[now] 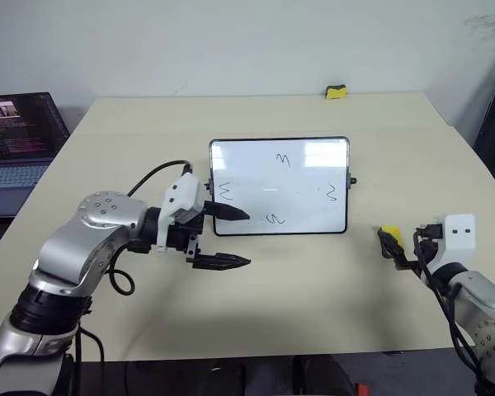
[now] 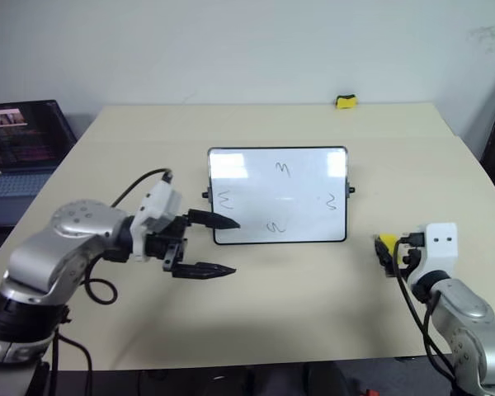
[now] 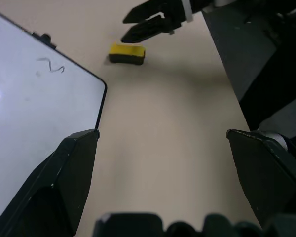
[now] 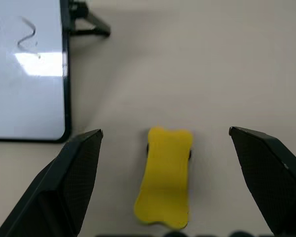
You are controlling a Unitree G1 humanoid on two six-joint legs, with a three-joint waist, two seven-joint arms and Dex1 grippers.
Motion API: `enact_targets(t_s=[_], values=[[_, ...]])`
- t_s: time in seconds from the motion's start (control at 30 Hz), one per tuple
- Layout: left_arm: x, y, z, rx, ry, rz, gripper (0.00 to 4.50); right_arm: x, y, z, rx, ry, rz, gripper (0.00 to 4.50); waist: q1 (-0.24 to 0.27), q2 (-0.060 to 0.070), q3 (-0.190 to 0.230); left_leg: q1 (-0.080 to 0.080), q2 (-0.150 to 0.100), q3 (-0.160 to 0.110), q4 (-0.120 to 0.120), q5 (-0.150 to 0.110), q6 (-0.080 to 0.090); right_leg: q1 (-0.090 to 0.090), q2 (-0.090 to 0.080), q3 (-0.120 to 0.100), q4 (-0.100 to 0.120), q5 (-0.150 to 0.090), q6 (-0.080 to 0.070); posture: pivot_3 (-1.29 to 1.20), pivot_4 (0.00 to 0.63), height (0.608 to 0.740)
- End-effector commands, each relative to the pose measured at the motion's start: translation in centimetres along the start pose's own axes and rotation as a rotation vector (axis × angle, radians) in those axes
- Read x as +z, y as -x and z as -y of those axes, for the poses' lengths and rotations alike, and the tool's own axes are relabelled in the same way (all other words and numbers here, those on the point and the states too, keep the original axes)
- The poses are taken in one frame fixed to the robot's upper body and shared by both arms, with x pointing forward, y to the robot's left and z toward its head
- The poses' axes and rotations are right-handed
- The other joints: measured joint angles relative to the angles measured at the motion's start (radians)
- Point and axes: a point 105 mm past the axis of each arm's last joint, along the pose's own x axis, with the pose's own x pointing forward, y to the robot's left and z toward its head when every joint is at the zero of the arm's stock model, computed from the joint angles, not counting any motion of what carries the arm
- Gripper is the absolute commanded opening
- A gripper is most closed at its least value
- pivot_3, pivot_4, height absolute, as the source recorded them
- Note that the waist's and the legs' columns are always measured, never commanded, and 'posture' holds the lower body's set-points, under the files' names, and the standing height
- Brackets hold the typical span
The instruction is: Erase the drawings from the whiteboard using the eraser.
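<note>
While the table [image 1: 313, 280] carries everything in play, the step in hand looks like the pickup of the eraser, and nothing is wiped yet. Near the table's middle the board [image 1: 309, 147] stands propped and leaning back, with all four squiggles [image 1: 283, 160] intact. By the board's left edge hovers the left claw [image 1: 235, 238], jaws wide and empty, one finger overlapping the near left corner of the board in the head view; whether it touches I cannot tell. To the right, the right claw [image 4: 165, 163] also stands fully open and empty, its fingers straddling the eraser [image 4: 166, 177], which lies flat on the table, yellow back up, near the board's lower right corner but apart from it.

For a good grasp, I judge that the right claw should come down centred over the eraser, close across its narrow waist, and keep the felt face downward for wiping. Closing too high may squeeze it out. A second yellow block [image 1: 336, 92] sits at the far edge, well apart.
</note>
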Motion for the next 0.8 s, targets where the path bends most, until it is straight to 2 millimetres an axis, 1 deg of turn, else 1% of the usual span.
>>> enact_targets(t_s=[0.03,0.1,0.33,0.47,0.8], values=[[0.3,-0.3,-0.5,0.005,-0.050,-0.002,4.50,0.5,-0.1,0.0,-0.017,0.005,0.016,4.47,0.001,0.000,0.000,0.000,0.000,0.000,0.000,0.000,0.000,0.000,0.000,0.000,0.000,0.000,0.000,0.00,0.150,0.740],[0.3,-0.5,-0.6,0.000,-0.058,0.003,4.50,0.1,-0.6,-0.1,-0.014,-0.029,0.004,4.47,0.001,0.000,0.000,-0.001,0.000,0.000,0.000,0.000,0.000,0.000,0.000,0.000,0.000,0.000,0.000,0.00,0.150,0.740],[0.0,-0.7,-0.5,0.005,-0.063,0.003,4.50,-1.6,-1.7,0.8,-0.046,-0.047,-0.047,4.47,0.002,0.000,0.000,-0.001,0.000,0.000,0.000,0.000,0.001,0.000,0.000,0.000,0.000,0.000,0.000,0.00,0.150,0.740],[-0.1,-0.6,-0.3,0.011,-0.060,0.001,4.50,-1.9,-1.9,1.1,-0.046,-0.050,-0.053,4.47,0.002,0.000,0.000,-0.001,0.000,0.000,0.000,0.000,0.001,0.000,0.000,0.001,0.000,0.000,0.000,0.00,0.150,0.740],[-0.3,-0.6,-0.1,0.027,-0.055,-0.002,4.50,-2.3,-2.6,0.8,-0.018,-0.048,-0.076,4.47,0.002,0.000,0.000,-0.001,0.000,0.000,0.000,0.000,0.001,0.000,0.000,0.001,0.000,0.000,0.000,0.00,0.150,0.740]])
